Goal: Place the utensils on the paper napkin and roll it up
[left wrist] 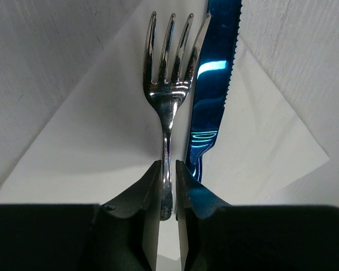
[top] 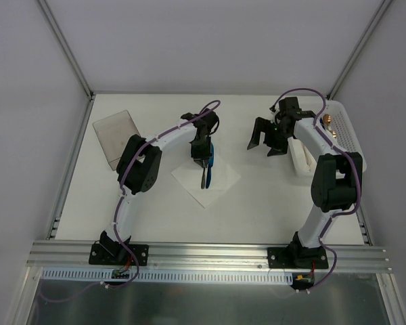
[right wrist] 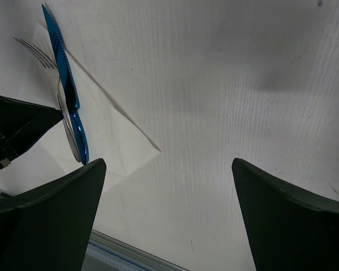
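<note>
Gripping the silver fork (left wrist: 168, 96) over the paper napkin (left wrist: 96, 147), left tool (left wrist: 168, 168).

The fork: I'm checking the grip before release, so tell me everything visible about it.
The fork is polished silver metal with four tines and a slim neck. The left gripper pinches its handle, tines pointing away from the wrist. It is over the white napkin, close alongside the blue serrated knife; whether they touch is unclear.

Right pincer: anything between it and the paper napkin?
No. Top view shows only bare table between the open right pincer and the paper napkin; right wrist view agrees. The left pincer grips the fork over the napkin.
</note>
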